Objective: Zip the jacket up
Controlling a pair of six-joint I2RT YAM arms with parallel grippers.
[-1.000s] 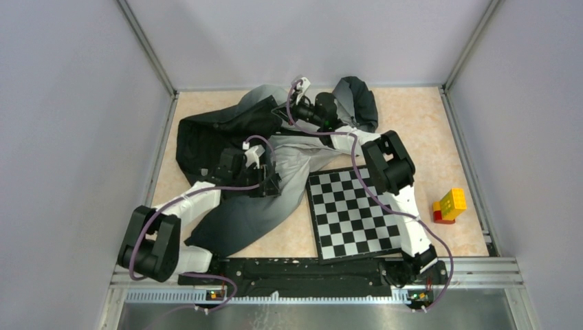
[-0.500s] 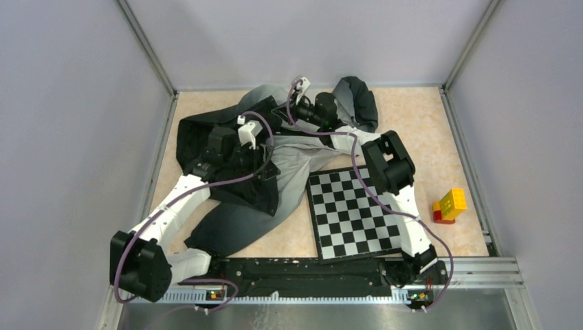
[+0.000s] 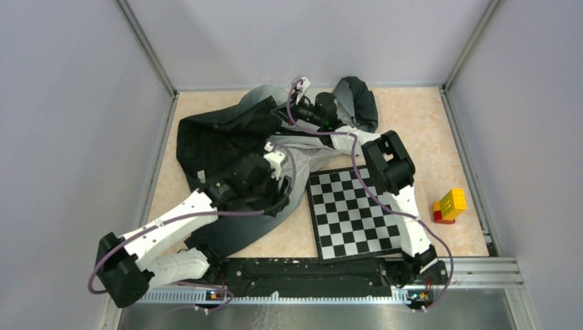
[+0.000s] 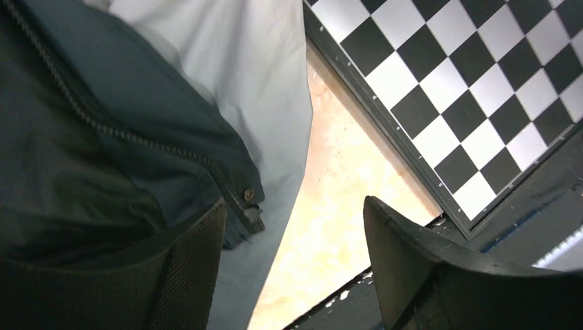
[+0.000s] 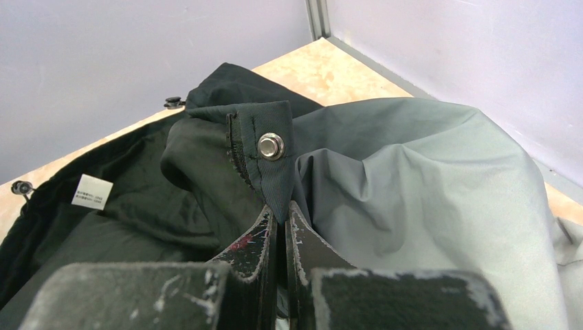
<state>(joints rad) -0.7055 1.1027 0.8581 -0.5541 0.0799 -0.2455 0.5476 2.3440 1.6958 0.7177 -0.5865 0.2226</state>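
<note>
The jacket (image 3: 227,137) lies crumpled across the back and left of the table, light grey fading to dark charcoal. My right gripper (image 5: 282,213) is shut on a flap of the jacket's front edge with a silver snap (image 5: 271,146), near the back of the table (image 3: 292,110). My left gripper (image 4: 295,227) is open and empty, hovering above the jacket's lower hem. The dark zipper (image 4: 103,124) runs down to its bottom end and a small snap (image 4: 248,194) just beside my left finger (image 4: 192,268).
A chessboard (image 3: 350,213) lies right of the jacket, its corner in the left wrist view (image 4: 467,89). A yellow and red block (image 3: 448,205) stands at the right. Grey walls close in the table on three sides.
My left arm has swung from over the dark part of the jacket forward and right, to the hem by the chessboard. The right arm has not moved.
</note>
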